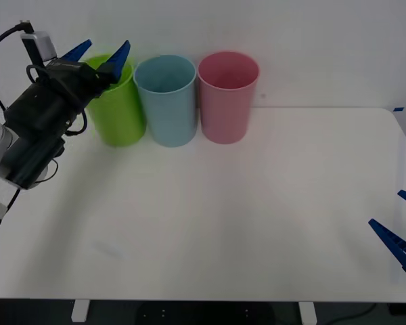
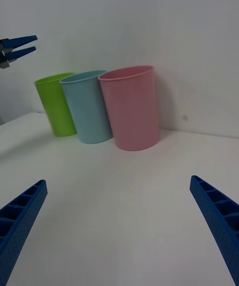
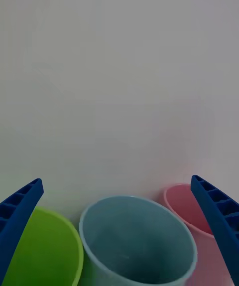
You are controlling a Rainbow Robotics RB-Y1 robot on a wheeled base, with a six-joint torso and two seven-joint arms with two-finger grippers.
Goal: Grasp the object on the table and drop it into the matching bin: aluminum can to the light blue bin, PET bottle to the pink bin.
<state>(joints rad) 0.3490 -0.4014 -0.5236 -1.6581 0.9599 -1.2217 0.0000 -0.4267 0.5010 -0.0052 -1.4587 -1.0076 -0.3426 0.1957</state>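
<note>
The light blue bin (image 1: 166,101) (image 2: 87,109) (image 3: 134,246) stands at the back of the white table (image 1: 210,217), with the pink bin (image 1: 228,98) (image 2: 130,109) (image 3: 186,211) touching its right side. My left gripper (image 1: 107,47) (image 3: 115,181) is open and hangs raised over the back left, above the lime green bin and just left of the light blue one, nothing between its fingers. My right gripper (image 1: 386,207) (image 2: 118,181) is open and raised over the table's right edge. The aluminum can and the PET bottle are out of view.
A lime green bin (image 1: 122,112) (image 2: 56,104) (image 3: 45,251) stands left of the light blue bin, the three in a tight row against the white wall. The left gripper (image 2: 20,47) appears far off in the right wrist view.
</note>
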